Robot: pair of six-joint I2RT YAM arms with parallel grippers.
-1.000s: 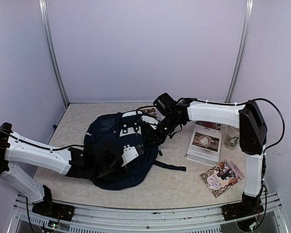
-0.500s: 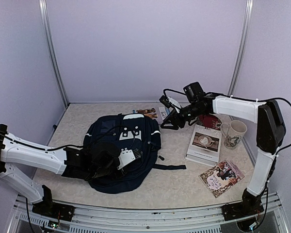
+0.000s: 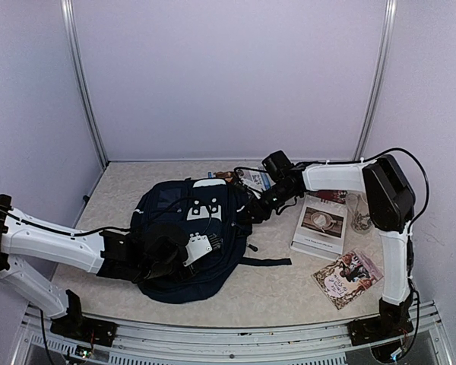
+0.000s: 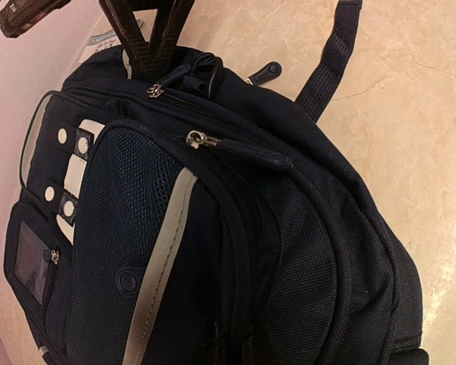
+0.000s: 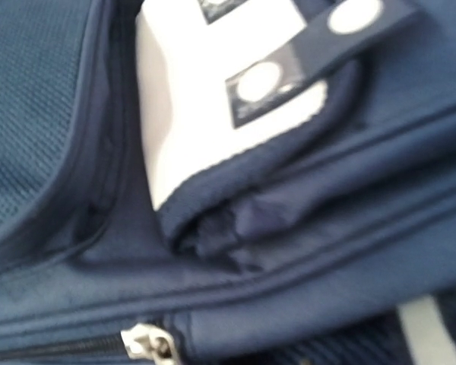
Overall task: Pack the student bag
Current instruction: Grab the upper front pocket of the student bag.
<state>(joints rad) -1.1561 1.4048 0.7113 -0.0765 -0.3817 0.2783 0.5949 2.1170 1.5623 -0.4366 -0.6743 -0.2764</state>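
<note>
The student bag (image 3: pixel 167 207) is a dark navy backpack lying flat on the table at centre left, white patches facing up. My left gripper (image 3: pixel 173 255) rests on the bag's near side; its fingers are hidden against the fabric. In the left wrist view the bag (image 4: pixel 304 251) fills the frame, with its pale stripe (image 4: pixel 163 258) and a metal zipper pull (image 4: pixel 195 138). My right gripper (image 3: pixel 252 211) is at the bag's right edge. The right wrist view is blurred and shows the bag (image 5: pixel 327 228) close up, a white patch (image 5: pixel 213 99) and a zipper pull (image 5: pixel 147 342), with no fingers visible.
A white-covered book (image 3: pixel 319 223) lies right of the bag, with a red item (image 3: pixel 330 196) behind it. A colourful booklet (image 3: pixel 348 277) lies at the near right. A mug (image 3: pixel 362 214) stands by the right arm. Thin booklets (image 3: pixel 247 179) lie behind the bag.
My right gripper swung up and away to the right of the bag, then came back down to the bag's right edge. The left arm has hardly moved.
</note>
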